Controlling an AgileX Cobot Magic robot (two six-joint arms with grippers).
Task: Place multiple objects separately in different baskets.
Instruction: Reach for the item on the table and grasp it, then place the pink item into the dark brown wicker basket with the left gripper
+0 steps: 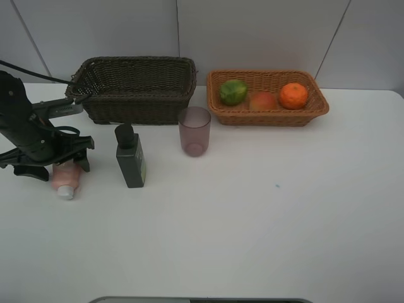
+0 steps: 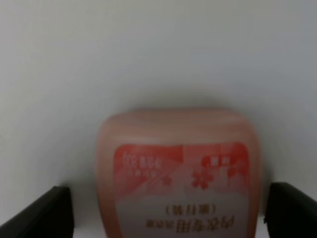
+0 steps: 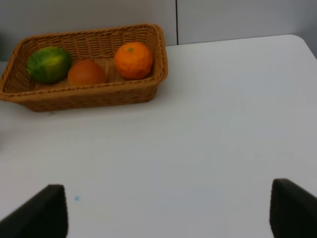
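Observation:
The pink tube (image 1: 65,180) lies on the white table at the left. My left gripper (image 1: 61,165) is low over it, open, one finger on each side; the left wrist view shows the tube (image 2: 178,173) between the fingertips (image 2: 44,213), which are apart from it. The dark green pump bottle (image 1: 130,159) and the purple cup (image 1: 194,130) stand in front of the dark brown basket (image 1: 139,107), whose inside looks empty. The orange-tan basket (image 1: 268,117) holds the green fruit (image 1: 233,91), peach (image 1: 262,101) and orange (image 1: 293,95). My right gripper (image 3: 166,213) is open and empty.
The right wrist view shows the orange-tan basket (image 3: 89,96) with the green fruit (image 3: 48,63), peach (image 3: 86,73) and orange (image 3: 133,60) some way ahead of that gripper. A white wall stands behind the baskets. The right arm is out of the exterior view.

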